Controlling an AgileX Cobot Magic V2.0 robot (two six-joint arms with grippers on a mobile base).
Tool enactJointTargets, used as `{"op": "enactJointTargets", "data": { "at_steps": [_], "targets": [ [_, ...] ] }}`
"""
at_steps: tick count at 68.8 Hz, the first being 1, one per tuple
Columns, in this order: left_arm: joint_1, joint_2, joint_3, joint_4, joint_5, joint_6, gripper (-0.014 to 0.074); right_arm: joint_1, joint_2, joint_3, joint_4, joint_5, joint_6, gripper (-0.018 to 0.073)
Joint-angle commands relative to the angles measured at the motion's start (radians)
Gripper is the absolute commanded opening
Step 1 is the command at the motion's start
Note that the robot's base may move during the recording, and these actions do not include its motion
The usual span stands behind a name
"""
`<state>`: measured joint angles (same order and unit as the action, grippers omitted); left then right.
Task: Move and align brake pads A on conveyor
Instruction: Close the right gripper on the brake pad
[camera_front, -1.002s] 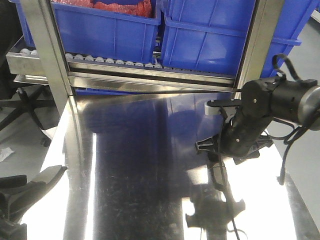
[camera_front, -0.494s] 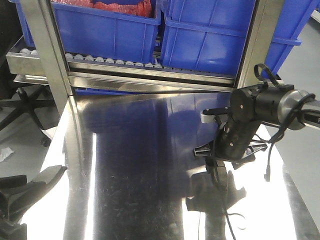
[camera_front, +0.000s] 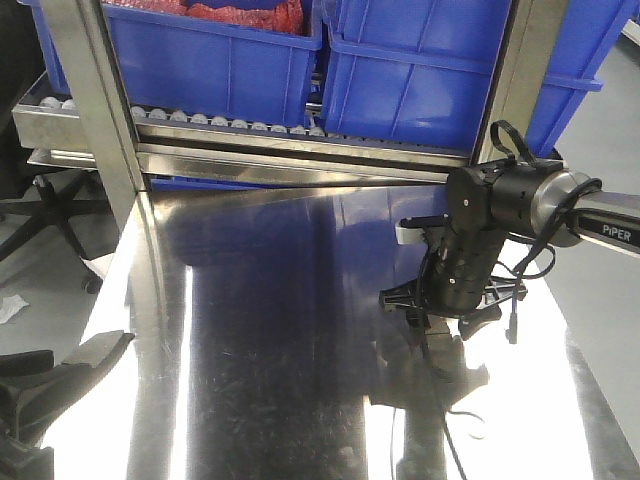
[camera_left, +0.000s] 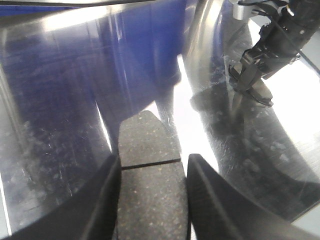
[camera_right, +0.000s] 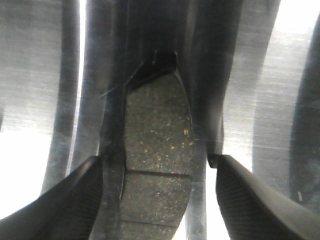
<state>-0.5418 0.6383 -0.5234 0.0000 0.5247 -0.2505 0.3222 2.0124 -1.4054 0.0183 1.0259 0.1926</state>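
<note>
Pinching one brake pad (camera_left: 150, 175) by its long edges, the left pincer (camera_left: 152, 160) holds it over the near left edge of the steel counter (camera_front: 280, 350). The right pincer (camera_right: 155, 161) stands spread over the counter's right side, its jaws flanking a second pad (camera_right: 157, 135), with a gap on one side

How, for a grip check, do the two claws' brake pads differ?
The left pad nearly fills the left claw's opening; the right pad leaves a gap inside the right claw. The left pad shows only its face; the right pad shows its dark backing edge. Both are speckled, with a centre groove.
</note>
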Motion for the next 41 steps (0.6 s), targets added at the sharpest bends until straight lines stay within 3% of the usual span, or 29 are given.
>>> {"op": "enactJointTargets", "data": {
  "at_steps": [1,16,41],
  "targets": [
    [-0.005,-0.003,-0.029,0.000,-0.093,-0.007,-0.0008,-0.001,-0.049,-0.029,-0.008,0.006,0.015,0.0419],
    [-0.005,-0.003,-0.029,0.000,-0.093,-0.007,-0.0006,-0.001,-0.039,-0.031,-0.006,0.010,0.022,0.0291],
    [-0.005,-0.003,-0.029,0.000,-0.093,-0.007,-0.0006,-0.001,-0.038,-0.034,-0.006,0.017,0.025,-0.0004]
  ]
}}
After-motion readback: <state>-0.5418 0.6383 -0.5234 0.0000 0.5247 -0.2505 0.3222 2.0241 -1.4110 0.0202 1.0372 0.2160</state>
